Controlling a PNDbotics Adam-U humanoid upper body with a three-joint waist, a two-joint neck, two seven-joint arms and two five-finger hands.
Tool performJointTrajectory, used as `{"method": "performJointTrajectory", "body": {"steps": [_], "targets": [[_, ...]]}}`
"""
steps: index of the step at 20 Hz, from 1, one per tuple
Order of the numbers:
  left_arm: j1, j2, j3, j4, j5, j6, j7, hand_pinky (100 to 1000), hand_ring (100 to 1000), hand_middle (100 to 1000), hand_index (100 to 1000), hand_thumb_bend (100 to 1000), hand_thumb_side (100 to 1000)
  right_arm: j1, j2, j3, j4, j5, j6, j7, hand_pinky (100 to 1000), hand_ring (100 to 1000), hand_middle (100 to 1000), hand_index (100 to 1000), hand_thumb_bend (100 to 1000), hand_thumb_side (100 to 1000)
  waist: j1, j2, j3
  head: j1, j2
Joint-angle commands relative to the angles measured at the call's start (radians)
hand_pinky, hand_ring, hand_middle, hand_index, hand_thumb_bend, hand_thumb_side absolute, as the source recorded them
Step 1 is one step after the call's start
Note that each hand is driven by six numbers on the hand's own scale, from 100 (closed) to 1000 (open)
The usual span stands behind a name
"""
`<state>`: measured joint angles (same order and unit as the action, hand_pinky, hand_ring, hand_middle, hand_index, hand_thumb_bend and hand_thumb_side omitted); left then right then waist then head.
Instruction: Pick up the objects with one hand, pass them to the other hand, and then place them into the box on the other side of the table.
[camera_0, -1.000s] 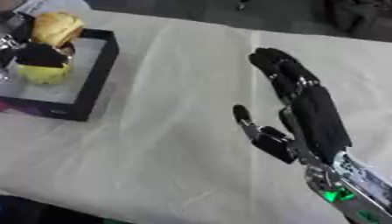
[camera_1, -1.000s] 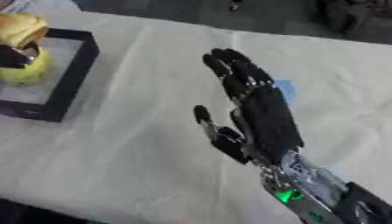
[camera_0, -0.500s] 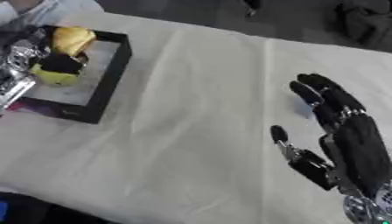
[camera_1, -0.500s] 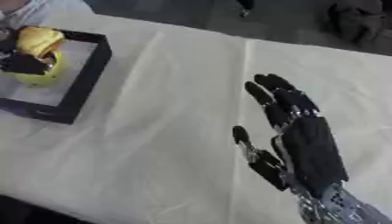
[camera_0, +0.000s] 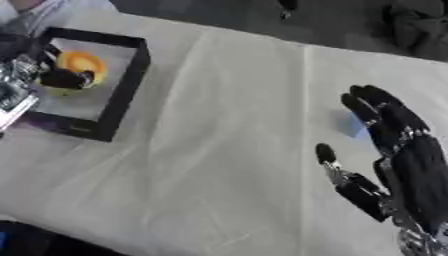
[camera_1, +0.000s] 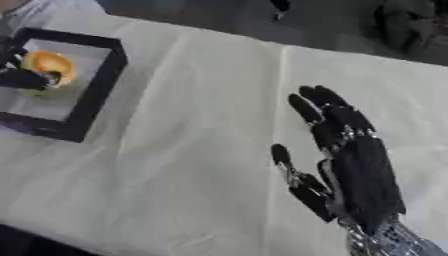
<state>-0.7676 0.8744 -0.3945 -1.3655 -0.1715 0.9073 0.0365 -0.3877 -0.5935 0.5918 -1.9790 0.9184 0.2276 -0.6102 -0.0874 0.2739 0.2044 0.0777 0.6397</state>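
A black open-topped box stands at the table's left. Inside it is a yellow-orange round object, with the dark fingers of my left hand curled across it. The left hand reaches in from the left edge and is partly cut off. My right hand is held open over the right side of the table, fingers straight and pointing away, thumb out to the left, holding nothing. A small blue thing on the cloth is mostly hidden behind its fingers.
A cream cloth covers the table, with a fold running from the far edge toward me. A dark floor lies beyond the far edge. A dark bundle lies at the far right.
The whole picture has shifted, so the camera has moved. My left hand has kept its hold on the yellow object at the box. The right hand has stayed open.
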Motion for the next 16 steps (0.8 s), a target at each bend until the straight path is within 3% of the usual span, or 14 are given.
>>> {"method": "performJointTrajectory", "body": {"steps": [1, 4, 7, 9, 12, 14, 16], "targets": [[-0.023, 0.018, 0.028, 0.039, -0.089, 0.0, -0.058, 918, 703, 691, 857, 784, 384, -0.011, -0.007, -0.016, -0.021, -0.009, -0.001, -0.013, 722, 866, 834, 895, 343, 121, 0.008, -0.015, 0.001, -0.001, -0.005], [-0.027, 0.015, 0.039, 0.061, -0.168, 0.0, -0.114, 950, 731, 713, 878, 884, 386, -0.012, -0.007, -0.018, -0.021, -0.014, -0.001, -0.019, 721, 864, 833, 896, 341, 121, 0.011, -0.016, 0.002, -0.002, -0.002], [-0.032, 0.013, 0.055, 0.063, -0.231, 0.0, -0.164, 951, 712, 706, 876, 877, 391, -0.012, -0.009, -0.022, -0.021, -0.017, -0.001, -0.025, 721, 864, 833, 896, 340, 120, 0.014, -0.018, 0.003, -0.004, 0.001], [-0.034, 0.011, 0.073, 0.049, -0.243, 0.0, -0.184, 967, 684, 704, 880, 765, 406, -0.008, -0.01, -0.027, -0.021, -0.019, 0.003, -0.029, 720, 864, 833, 896, 339, 119, 0.015, -0.02, 0.004, -0.009, 0.005], [-0.03, 0.016, 0.119, -0.054, -0.191, 0.0, -0.135, 987, 577, 707, 838, 527, 630, -0.005, -0.015, -0.046, -0.021, -0.029, 0.013, -0.039, 716, 864, 834, 897, 342, 117, 0.016, -0.024, 0.007, -0.045, 0.013], [-0.002, 0.031, 0.162, -0.216, -0.093, 0.0, -0.026, 972, 497, 711, 839, 447, 729, -0.001, -0.023, -0.071, -0.021, -0.051, 0.024, -0.045, 710, 864, 835, 896, 346, 116, 0.016, -0.025, 0.009, -0.082, 0.019], [0.039, 0.035, 0.207, -0.392, 0.06, 0.0, 0.117, 975, 476, 721, 853, 447, 755, 0.004, -0.032, -0.098, -0.021, -0.083, 0.037, -0.046, 704, 864, 836, 896, 340, 126, 0.015, -0.025, 0.012, -0.119, 0.024]]}}
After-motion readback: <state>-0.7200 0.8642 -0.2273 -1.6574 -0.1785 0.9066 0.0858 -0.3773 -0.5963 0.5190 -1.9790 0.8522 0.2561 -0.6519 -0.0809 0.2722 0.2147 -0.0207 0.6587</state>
